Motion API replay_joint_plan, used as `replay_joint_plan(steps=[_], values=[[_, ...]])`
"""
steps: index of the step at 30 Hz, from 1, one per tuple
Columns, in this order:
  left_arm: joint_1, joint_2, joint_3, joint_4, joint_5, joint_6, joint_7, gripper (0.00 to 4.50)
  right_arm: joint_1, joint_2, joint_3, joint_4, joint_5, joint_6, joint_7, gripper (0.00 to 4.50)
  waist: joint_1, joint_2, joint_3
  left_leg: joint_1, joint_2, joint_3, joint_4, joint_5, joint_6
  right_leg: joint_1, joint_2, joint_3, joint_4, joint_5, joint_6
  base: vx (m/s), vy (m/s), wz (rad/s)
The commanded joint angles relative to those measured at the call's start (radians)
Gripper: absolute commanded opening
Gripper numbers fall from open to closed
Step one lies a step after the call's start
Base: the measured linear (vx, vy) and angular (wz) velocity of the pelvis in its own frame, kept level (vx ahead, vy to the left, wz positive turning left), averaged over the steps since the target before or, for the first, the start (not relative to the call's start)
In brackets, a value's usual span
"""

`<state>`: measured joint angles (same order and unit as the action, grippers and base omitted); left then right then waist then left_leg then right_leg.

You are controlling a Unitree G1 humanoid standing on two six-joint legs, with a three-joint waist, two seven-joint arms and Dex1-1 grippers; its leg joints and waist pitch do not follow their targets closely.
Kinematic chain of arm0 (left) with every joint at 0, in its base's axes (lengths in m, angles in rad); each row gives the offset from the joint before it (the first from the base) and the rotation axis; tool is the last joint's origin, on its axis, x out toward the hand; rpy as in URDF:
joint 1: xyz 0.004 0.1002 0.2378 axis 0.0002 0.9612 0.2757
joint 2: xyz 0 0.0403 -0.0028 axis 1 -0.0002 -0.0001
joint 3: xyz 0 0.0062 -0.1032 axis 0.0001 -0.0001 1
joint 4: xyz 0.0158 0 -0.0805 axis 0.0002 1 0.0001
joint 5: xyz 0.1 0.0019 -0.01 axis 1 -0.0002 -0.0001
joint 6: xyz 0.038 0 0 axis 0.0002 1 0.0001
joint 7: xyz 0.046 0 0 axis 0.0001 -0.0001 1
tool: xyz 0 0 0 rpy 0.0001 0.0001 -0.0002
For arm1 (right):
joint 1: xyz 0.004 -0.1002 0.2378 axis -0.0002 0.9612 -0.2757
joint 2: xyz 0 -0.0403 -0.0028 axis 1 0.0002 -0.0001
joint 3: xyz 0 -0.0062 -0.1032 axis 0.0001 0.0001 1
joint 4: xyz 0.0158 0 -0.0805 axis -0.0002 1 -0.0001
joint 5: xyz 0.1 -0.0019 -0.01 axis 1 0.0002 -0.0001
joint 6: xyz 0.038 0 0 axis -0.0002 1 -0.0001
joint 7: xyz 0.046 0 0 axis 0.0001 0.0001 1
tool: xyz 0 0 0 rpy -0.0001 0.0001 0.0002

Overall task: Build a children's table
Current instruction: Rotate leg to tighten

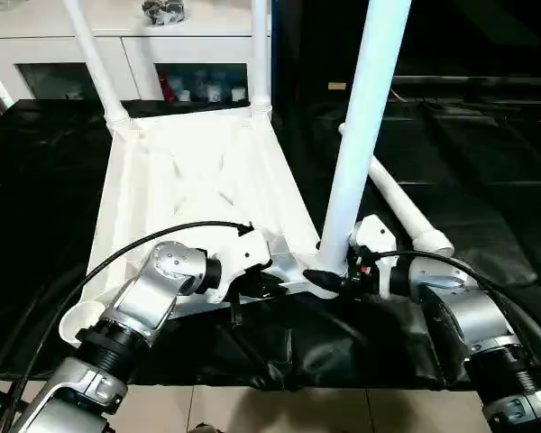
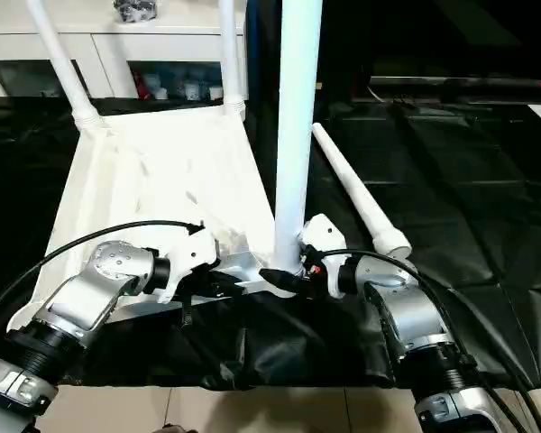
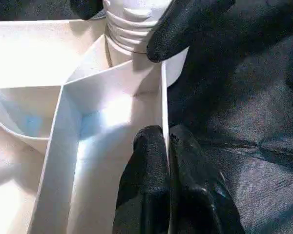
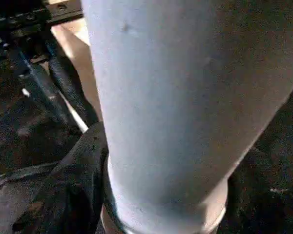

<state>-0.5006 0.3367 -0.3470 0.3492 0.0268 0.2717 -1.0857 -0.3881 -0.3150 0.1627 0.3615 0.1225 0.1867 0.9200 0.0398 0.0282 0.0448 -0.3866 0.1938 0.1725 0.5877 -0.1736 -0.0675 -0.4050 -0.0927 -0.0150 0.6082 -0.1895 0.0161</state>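
Seating the third leg (image 1: pixel 361 135) into the tabletop's near corner socket is the step I judge to be in hand. The tabletop (image 1: pixel 189 180) lies underside up on the black-covered work table (image 1: pixel 487 162). Two legs (image 1: pixel 95 59) already stand in its far corner sockets, and the fourth leg (image 1: pixel 401 203) lies loose on the cover just beside the tabletop's edge.

The right gripper (image 1: pixel 329 280) is closed around the third leg's base, at the near corner of the tabletop. The left gripper (image 3: pixel 168 170) pinches the tabletop's rim wall just beside that socket, fingers pressed on either side.

To do this well, I would keep the leg plumb, press straight down, and hold the rim steady against the push.

Behind the tabletop, a white cabinet (image 1: pixel 144 63) holds small items I cannot identify.
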Motion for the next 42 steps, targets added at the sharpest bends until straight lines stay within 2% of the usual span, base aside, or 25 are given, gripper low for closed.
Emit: replay_joint_plan(steps=[1,2,4,5,7,8,9,10,11,13,14,15,16,17,20,21,23,25,27,32,40,41,42], values=[[-0.031,-0.075,-0.003,-0.01,0.007,0.048,0.103,0.0,-0.035,0.084,0.008,0.066,-0.008,0.006,-0.126,2.74,-0.004,-0.011,-0.056,0.015,0.02,0.004,-0.073,-0.248,0.033,0.038,-0.025,0.014,-0.076,-0.214,-0.227,0.0,0.0,0.0],[-0.032,-0.076,-0.003,-0.01,0.007,0.049,0.105,0.0,-0.036,0.085,0.007,0.067,-0.009,0.006,-0.128,2.74,-0.007,-0.011,-0.054,0.016,0.019,0.004,-0.074,-0.266,0.023,0.037,-0.025,0.014,-0.076,-0.243,-0.223,0.0,0.0,0.0],[-0.062,-0.136,0.036,0.036,0.025,0.096,0.239,0.0,-0.083,0.153,-0.028,0.156,-0.024,0.006,-0.271,2.73,-0.019,-0.013,-0.051,0.015,0.015,0.0,-0.077,-0.31,-0.005,0.033,-0.026,0.013,-0.084,-0.346,-0.191,0.0,0.0,0.0],[-0.081,-0.175,0.064,0.062,0.026,0.126,0.317,0.0,-0.112,0.195,-0.055,0.209,-0.023,0.005,-0.352,2.73,-0.021,-0.017,-0.053,0.016,0.015,0.0,-0.077,-0.314,-0.013,0.033,-0.026,0.013,-0.086,-0.358,-0.185,0.0,0.0,0.0],[-0.101,-0.214,0.094,0.09,0.024,0.149,0.395,0.0,-0.141,0.235,-0.083,0.26,-0.021,0.006,-0.436,2.73,-0.028,-0.017,-0.055,0.015,0.012,-0.003,-0.076,-0.317,-0.019,0.033,-0.028,0.012,-0.09,-0.379,-0.173,0.0,0.0,0.0],[-0.131,-0.264,0.122,0.129,0.031,0.154,0.496,0.0,-0.185,0.284,-0.109,0.333,-0.033,-0.006,-0.561,2.73,-0.033,-0.02,-0.054,0.01,0.012,-0.003,-0.076,-0.307,-0.012,0.034,-0.027,0.012,-0.09,-0.36,-0.173,0.0,0.0,0.0],[-0.135,-0.272,0.127,0.136,0.032,0.153,0.513,0.0,-0.191,0.291,-0.113,0.343,-0.035,-0.01,-0.579,2.73,-0.037,-0.018,-0.057,0.01,0.01,-0.001,-0.073,-0.291,-0.013,0.032,-0.026,0.013,-0.089,-0.339,-0.178,0.0,0.0,0.0],[-0.139,-0.279,0.132,0.142,0.033,0.152,0.527,0.0,-0.196,0.296,-0.115,0.351,-0.037,-0.013,-0.592,2.73,-0.033,-0.022,-0.061,0.011,0.009,0.0,-0.07,-0.271,0.0,0.035,-0.025,0.012,-0.088,-0.301,-0.182,0.0,0.0,0.0],[-0.147,-0.294,0.136,0.151,0.032,0.149,0.548,0.0,-0.205,0.308,-0.108,0.365,-0.045,-0.027,-0.603,2.73,-0.03,-0.019,-0.062,0.009,0.009,0.0,-0.069,-0.254,0.008,0.038,-0.025,0.012,-0.085,-0.271,-0.185,0.0,0.0,0.0],[-0.154,-0.311,0.137,0.155,0.034,0.143,0.562,0.0,-0.217,0.325,-0.108,0.382,-0.047,-0.042,-0.605,2.73,-0.025,-0.02,-0.067,0.003,0.009,0.003,-0.062,-0.179,0.039,0.045,-0.023,0.011,-0.074,-0.146,-0.209,0.0,0.0,0.0],[-0.154,-0.313,0.132,0.154,0.036,0.137,0.556,0.0,-0.222,0.332,-0.113,0.386,-0.041,-0.045,-0.598,3.29,-0.025,-0.02,-0.068,0.003,0.008,0.003,-0.061,-0.164,0.048,0.046,-0.022,0.011,-0.071,-0.116,-0.217,0.0,0.0,0.0],[-0.152,-0.312,0.126,0.151,0.038,0.131,0.546,0.0,-0.225,0.335,-0.117,0.389,-0.037,-0.046,-0.591,3.43,-0.024,-0.016,-0.069,0.002,0.009,0.003,-0.06,-0.144,0.063,0.049,-0.022,0.01,-0.067,-0.071,-0.232,0.0,0.0,0.0],[-0.148,-0.308,0.117,0.145,0.04,0.118,0.528,0.0,-0.229,0.336,-0.119,0.387,-0.032,-0.045,-0.577,3.43,-0.025,-0.017,-0.069,0.001,0.009,0.004,-0.058,-0.133,0.078,0.051,-0.021,0.009,-0.064,-0.036,-0.243,0.0,0.0,0.0],[-0.143,-0.302,0.107,0.137,0.042,0.103,0.506,0.0,-0.232,0.335,-0.121,0.384,-0.029,-0.045,-0.562,3.46,-0.025,-0.012,-0.069,0.002,0.009,0.003,-0.058,-0.13,0.082,0.052,-0.023,0.009,-0.062,-0.026,-0.247,0.0,0.0,0.0],[-0.129,-0.284,0.089,0.117,0.032,0.093,0.451,0.0,-0.252,0.325,-0.124,0.406,-0.05,-0.078,-0.554,3.9,-0.026,-0.012,-0.068,0.007,0.011,0.005,-0.058,-0.139,0.095,0.052,-0.023,0.009,-0.064,-0.024,-0.269,0.0,0.0,0.0],[-0.118,-0.263,0.076,0.103,0.022,0.087,0.412,0.0,-0.252,0.303,-0.111,0.401,-0.058,-0.093,-0.533,3.9,-0.027,-0.009,-0.067,0.007,0.012,0.005,-0.06,-0.165,0.089,0.05,-0.023,0.008,-0.068,-0.058,-0.273,0.0,0.0,0.0],[-0.106,-0.238,0.062,0.089,0.018,0.08,0.371,0.0,-0.242,0.276,-0.095,0.38,-0.062,-0.097,-0.497,3.9,-0.028,-0.01,-0.064,0.007,0.013,0.003,-0.063,-0.194,0.079,0.052,-0.024,0.008,-0.07,-0.098,-0.267,0.0,0.0,0.0],[-0.094,-0.206,0.052,0.077,0.014,0.072,0.323,0.0,-0.22,0.233,-0.075,0.344,-0.069,-0.104,-0.427,3.9,-0.023,-0.007,-0.064,0.014,0.017,0.004,-0.063,-0.212,0.069,0.048,-0.023,0.009,-0.072,-0.115,-0.264,0.0,0.0,0.0],[-0.082,-0.171,0.044,0.067,0.012,0.06,0.269,0.0,-0.188,0.181,-0.054,0.297,-0.073,-0.107,-0.341,3.9,-0.02,-0.008,-0.062,0.011,0.018,0.005,-0.064,-0.213,0.068,0.049,-0.023,0.01,-0.071,-0.107,-0.259,0.0,0.0,0.0],[-0.064,-0.107,0.025,0.046,0.004,0.037,0.17,0.0,-0.145,0.103,-0.029,0.234,-0.064,-0.103,-0.201,3.9,-0.009,-0.006,-0.063,0.014,0.018,0.004,-0.064,-0.211,0.066,0.049,-0.023,0.012,-0.067,-0.094,-0.26,0.0,0.0,0.0],[-0.047,-0.027,0.006,0.01,-0.027,0.005,0.014,0.0,-0.101,0.023,0.028,0.117,-0.03,-0.057,-0.014,3.9,-0.003,-0.008,-0.063,0.015,0.02,0.005,-0.065,-0.202,0.071,0.047,-0.022,0.013,-0.063,-0.073,-0.265,0.0,0.0,0.0],[-0.045,-0.015,-0.001,0.004,-0.028,0.007,-0.01,0.0,-0.097,0.018,0.031,0.105,-0.03,-0.048,0.004,3.62,-0.002,-0.006,-0.063,0.014,0.02,0.004,-0.065,-0.203,0.069,0.047,-0.024,0.012,-0.062,-0.076,-0.266,0.0,0.0,0.0],[-0.042,-0.004,-0.009,-0.002,-0.028,0.001,-0.03,0.0,-0.093,0.014,0.036,0.095,-0.03,-0.043,0.018,3.62,-0.001,-0.005,-0.064,0.018,0.021,0.005,-0.065,-0.206,0.067,0.045,-0.023,0.012,-0.063,-0.079,-0.267,0.0,0.0,0.0]])
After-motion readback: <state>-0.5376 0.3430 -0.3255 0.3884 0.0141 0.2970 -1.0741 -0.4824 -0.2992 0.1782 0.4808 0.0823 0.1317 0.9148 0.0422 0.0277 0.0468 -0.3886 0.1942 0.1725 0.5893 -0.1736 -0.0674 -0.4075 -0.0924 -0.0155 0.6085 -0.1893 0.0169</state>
